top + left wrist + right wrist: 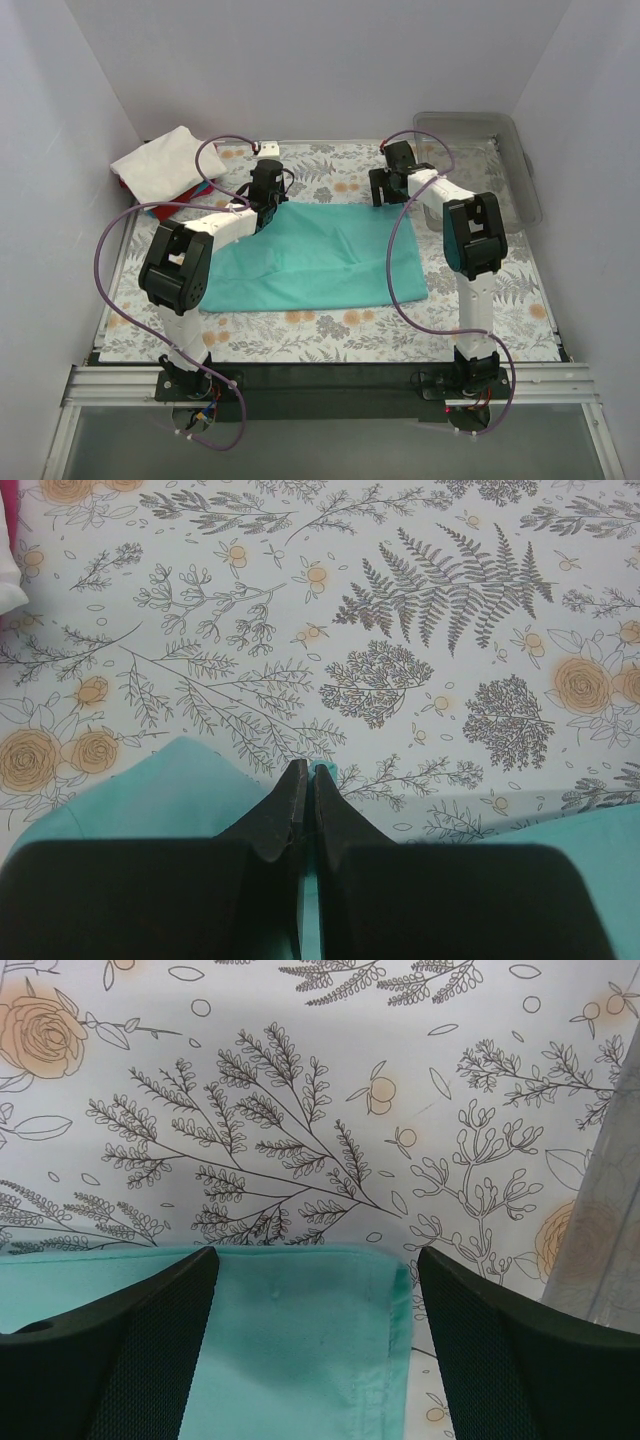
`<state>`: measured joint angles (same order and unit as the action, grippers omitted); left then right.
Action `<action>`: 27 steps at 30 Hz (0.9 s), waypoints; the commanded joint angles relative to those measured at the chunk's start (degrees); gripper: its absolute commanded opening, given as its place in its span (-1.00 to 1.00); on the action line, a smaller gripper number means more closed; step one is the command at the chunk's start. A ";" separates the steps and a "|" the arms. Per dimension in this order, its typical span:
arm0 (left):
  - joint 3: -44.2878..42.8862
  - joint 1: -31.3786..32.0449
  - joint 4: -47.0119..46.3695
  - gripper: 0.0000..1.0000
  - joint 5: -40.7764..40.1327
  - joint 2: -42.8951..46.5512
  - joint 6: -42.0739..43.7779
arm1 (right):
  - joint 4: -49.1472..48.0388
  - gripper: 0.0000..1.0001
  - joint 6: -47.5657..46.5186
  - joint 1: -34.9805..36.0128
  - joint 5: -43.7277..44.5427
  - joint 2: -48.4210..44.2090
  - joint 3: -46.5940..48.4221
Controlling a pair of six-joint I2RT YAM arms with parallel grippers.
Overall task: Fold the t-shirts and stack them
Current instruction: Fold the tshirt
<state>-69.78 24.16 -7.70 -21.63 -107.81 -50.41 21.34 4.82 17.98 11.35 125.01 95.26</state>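
The left hand [305,772] is pressed together at the far-left corner of the teal t-shirt [320,255]. A sliver of teal is seen at the tips, so a pinch on the hem is judged to be made. The right hand [317,1256] is spread, with the shirt's far-right corner lying between the fingers, not yet gripped. The shirt is laid flat on the bench [330,335]. Beyond its far-left corner a folded white t-shirt [160,160] is stacked on red and blue cloth. Beyond its far-right corner stands the clear tray [500,150].

CAUTION: If a lift is begun before the right hand is closed, only one corner will be raised and the fold will be skewed. A thin pinch may be lost under the cloth's weight.
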 commanded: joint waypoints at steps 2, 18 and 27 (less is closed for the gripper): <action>0.70 -0.17 -0.12 -1.00 -0.52 2.43 -0.04 | 0.63 0.43 1.24 -0.66 1.04 0.94 1.94; 0.52 -0.17 -0.12 -1.00 -1.31 1.64 0.58 | 0.72 -0.43 2.04 -1.45 1.04 0.24 0.80; 0.96 -0.17 -0.91 -1.00 -4.21 1.02 -0.04 | 0.37 -0.97 2.47 -1.02 0.34 -5.38 -2.96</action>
<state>-69.73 24.18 -7.79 -22.87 -107.83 -50.41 21.32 7.27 16.93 11.31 124.62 94.08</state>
